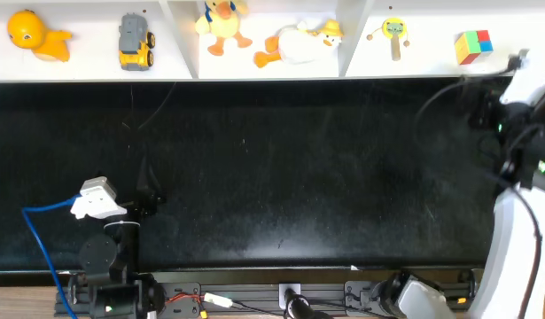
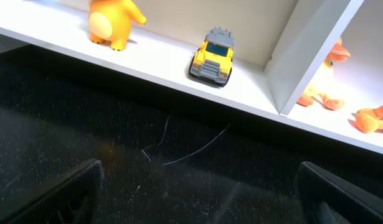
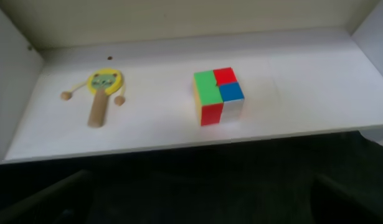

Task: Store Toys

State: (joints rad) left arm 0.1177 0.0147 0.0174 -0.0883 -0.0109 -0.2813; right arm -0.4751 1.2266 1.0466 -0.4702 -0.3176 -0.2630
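Toys all sit inside the shelf [image 1: 254,76], two per bay, so storage looks done or near done.

- Left bay: yellow duck figure [image 1: 37,35] and yellow truck [image 2: 213,57], both upright, apart.
- Middle bay: standing plush duck [image 1: 223,25], with a second plush duck [image 1: 299,42] lying beside it.
- Right bay: rattle drum [image 3: 101,93] flat, colour cube [image 3: 218,95] near the shelf's front lip. Gaps between the toys probably leave finger room.

Left hand [image 2: 203,186]: fingers spread wide, empty, raised above the table [image 1: 299,177], well back from the shelf, aimed at the left bay's truck.

Right hand [image 3: 197,193]: also spread, nothing pinched, just outside the shelf's right bay, tilted down at the cube. My guess is that it stands off to clear the lip.
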